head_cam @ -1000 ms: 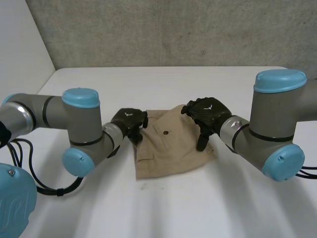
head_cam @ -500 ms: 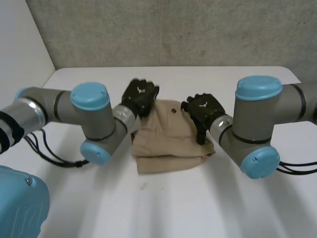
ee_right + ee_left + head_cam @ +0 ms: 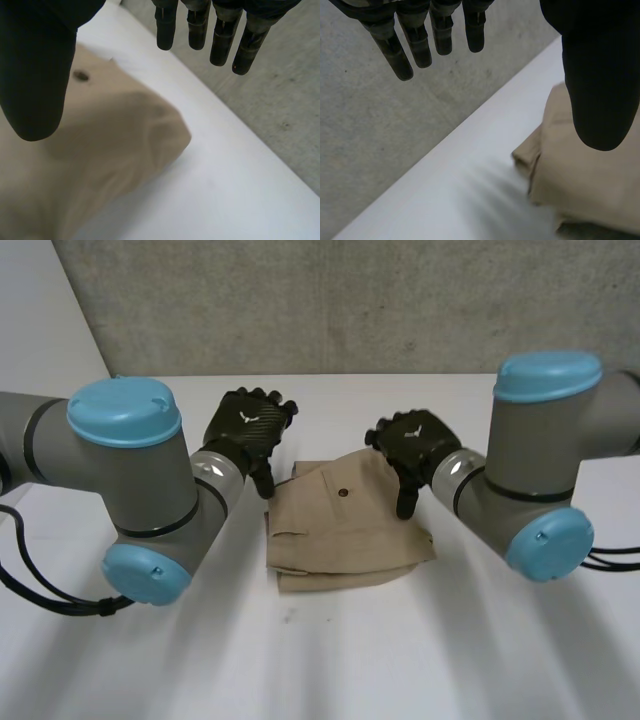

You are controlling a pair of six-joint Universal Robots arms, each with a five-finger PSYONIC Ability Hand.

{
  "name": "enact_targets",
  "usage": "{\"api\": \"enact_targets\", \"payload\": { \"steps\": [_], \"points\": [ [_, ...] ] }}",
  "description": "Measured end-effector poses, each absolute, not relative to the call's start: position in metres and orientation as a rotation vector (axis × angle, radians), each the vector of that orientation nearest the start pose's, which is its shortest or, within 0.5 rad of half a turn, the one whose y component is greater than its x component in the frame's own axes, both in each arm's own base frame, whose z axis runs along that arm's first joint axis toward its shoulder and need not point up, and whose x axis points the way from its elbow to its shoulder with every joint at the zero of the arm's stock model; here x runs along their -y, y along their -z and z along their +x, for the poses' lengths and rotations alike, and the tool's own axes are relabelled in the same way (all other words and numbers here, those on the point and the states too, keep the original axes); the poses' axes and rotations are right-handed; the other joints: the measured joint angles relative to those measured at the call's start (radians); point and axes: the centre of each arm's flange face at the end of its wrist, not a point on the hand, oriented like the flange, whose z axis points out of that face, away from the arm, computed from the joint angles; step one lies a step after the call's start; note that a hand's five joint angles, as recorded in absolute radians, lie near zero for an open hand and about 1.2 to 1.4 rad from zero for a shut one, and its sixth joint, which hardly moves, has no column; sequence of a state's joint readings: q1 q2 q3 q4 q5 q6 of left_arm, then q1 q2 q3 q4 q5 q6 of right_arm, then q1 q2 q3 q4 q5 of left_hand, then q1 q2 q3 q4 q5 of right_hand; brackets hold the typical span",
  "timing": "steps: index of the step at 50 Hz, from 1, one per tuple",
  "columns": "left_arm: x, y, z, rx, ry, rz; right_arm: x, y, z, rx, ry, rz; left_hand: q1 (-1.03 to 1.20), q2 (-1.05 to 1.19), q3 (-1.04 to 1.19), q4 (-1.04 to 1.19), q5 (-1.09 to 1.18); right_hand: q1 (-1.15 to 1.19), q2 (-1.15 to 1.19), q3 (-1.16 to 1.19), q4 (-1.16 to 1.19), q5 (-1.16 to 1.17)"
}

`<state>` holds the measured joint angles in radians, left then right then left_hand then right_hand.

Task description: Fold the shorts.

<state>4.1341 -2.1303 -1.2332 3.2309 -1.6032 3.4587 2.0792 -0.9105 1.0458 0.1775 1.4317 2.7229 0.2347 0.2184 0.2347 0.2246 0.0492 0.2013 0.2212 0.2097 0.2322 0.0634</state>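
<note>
The tan shorts [image 3: 345,525] lie folded into a compact bundle at the middle of the white table, a dark button on the top layer. My left hand [image 3: 250,430] hovers just off the bundle's far left corner, fingers straight and spread, holding nothing. In the left wrist view its fingers [image 3: 415,37] and thumb stand apart above the shorts [image 3: 585,175]. My right hand [image 3: 412,450] is at the far right edge of the bundle, open too. Under it, in the right wrist view, the shorts [image 3: 100,155] lie free below the straight fingers [image 3: 220,35].
The white table [image 3: 400,660] spreads wide in front of the bundle. A grey concrete wall [image 3: 350,300] runs along the table's far edge, close behind both hands. Both arms reach in from the near sides.
My left hand has opened, let go of the cloth and risen. The shorts' left part now lies folded over. The right hand stays open at the right edge.
</note>
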Motion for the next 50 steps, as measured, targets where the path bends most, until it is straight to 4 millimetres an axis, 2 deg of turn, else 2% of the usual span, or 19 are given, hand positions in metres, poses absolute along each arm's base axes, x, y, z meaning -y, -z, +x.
{"api": "enact_targets", "payload": {
  "steps": [6,7,9,14,19,22,27,30,32,37,39,40,41,43,45,46,48,50],
  "points": [
    [0.271,-0.210,-0.339,-2.456,2.155,0.951,0.305,-0.212,0.329,-2.098,1.727,-1.081,0.000,0.000,0.000,0.000,0.000,0.000,0.000,0.000,0.000,0.000],
    [0.267,-0.199,-0.341,-2.557,2.108,0.922,0.307,-0.207,0.330,-2.110,1.697,-1.058,0.000,0.000,0.000,0.000,0.000,0.000,0.000,0.000,0.000,0.000],
    [0.264,-0.187,-0.343,-2.632,2.052,0.908,0.308,-0.197,0.330,-2.131,1.657,-1.047,0.000,0.000,0.000,0.000,0.000,0.000,0.000,0.000,0.000,0.000],
    [0.258,-0.158,-0.343,-2.736,1.912,0.910,0.309,-0.167,0.330,-2.201,1.546,-1.052,0.000,0.000,0.000,0.000,0.000,0.000,0.000,0.000,0.000,0.000],
    [0.254,-0.141,-0.339,-2.759,1.816,0.940,0.313,-0.143,0.323,-2.277,1.458,-1.056,0.000,0.000,0.000,0.000,0.000,-0.012,0.000,0.000,0.000,0.000],
    [0.251,-0.135,-0.336,-2.749,1.764,0.979,0.317,-0.137,0.317,-2.309,1.436,-1.048,0.000,0.000,0.000,0.000,0.000,-0.022,0.000,0.000,0.000,0.000],
    [0.245,-0.132,-0.330,-2.701,1.685,1.074,0.323,-0.141,0.308,-2.331,1.443,-1.034,0.000,0.000,0.000,0.000,0.000,-0.033,0.000,0.000,0.000,0.000],
    [0.244,-0.136,-0.328,-2.672,1.685,1.101,0.322,-0.148,0.306,-2.330,1.451,-1.044,0.000,0.000,0.000,0.000,0.000,-0.033,0.000,0.000,0.000,0.000],
    [0.244,-0.147,-0.327,-2.647,1.719,1.104,0.320,-0.160,0.305,-2.319,1.469,-1.066,0.000,0.000,0.000,0.000,0.000,-0.033,0.000,0.000,0.000,0.000],
    [0.243,-0.192,-0.323,-2.572,1.885,1.068,0.312,-0.204,0.303,-2.251,1.586,-1.071,0.000,0.000,0.000,0.000,-0.005,-0.033,0.000,0.000,0.000,0.000],
    [0.240,-0.220,-0.320,-2.524,1.997,1.033,0.309,-0.231,0.300,-2.202,1.666,-1.021,0.000,-0.001,0.000,0.000,-0.005,-0.033,0.000,0.000,0.000,0.000],
    [0.240,-0.224,-0.320,-2.517,2.012,1.027,0.308,-0.234,0.300,-2.195,1.677,-1.012,0.000,-0.002,0.000,-0.001,-0.005,-0.033,0.000,0.000,0.000,0.000],
    [0.237,-0.247,-0.316,-2.474,2.105,0.991,0.305,-0.255,0.298,-2.153,1.738,-0.950,0.000,-0.002,0.000,-0.004,-0.005,-0.033,0.000,0.000,0.000,0.000],
    [0.233,-0.266,-0.312,-2.439,2.179,0.956,0.301,-0.269,0.295,-2.123,1.781,-0.895,0.000,-0.002,0.000,-0.004,-0.005,-0.033,0.000,0.000,0.000,0.000],
    [0.229,-0.299,-0.300,-2.374,2.307,0.867,0.295,-0.296,0.286,-2.077,1.863,-0.777,0.000,-0.002,0.000,-0.004,-0.005,-0.033,0.000,0.000,0.000,0.000],
    [0.229,-0.305,-0.297,-2.362,2.329,0.847,0.292,-0.302,0.283,-2.068,1.884,-0.743,0.000,-0.002,0.000,-0.004,-0.005,-0.033,0.000,0.000,0.000,0.000],
    [0.227,-0.331,-0.278,-2.307,2.420,0.730,0.284,-0.322,0.270,-2.052,1.957,-0.629,0.000,-0.002,0.000,-0.004,-0.005,-0.033,0.000,0.000,0.000,0.000],
    [0.227,-0.342,-0.264,-2.286,2.451,0.650,0.277,-0.332,0.259,-2.055,2.005,-0.559,0.000,-0.002,0.000,-0.004,-0.005,-0.033,0.000,0.000,0.000,0.000]
  ]
}}
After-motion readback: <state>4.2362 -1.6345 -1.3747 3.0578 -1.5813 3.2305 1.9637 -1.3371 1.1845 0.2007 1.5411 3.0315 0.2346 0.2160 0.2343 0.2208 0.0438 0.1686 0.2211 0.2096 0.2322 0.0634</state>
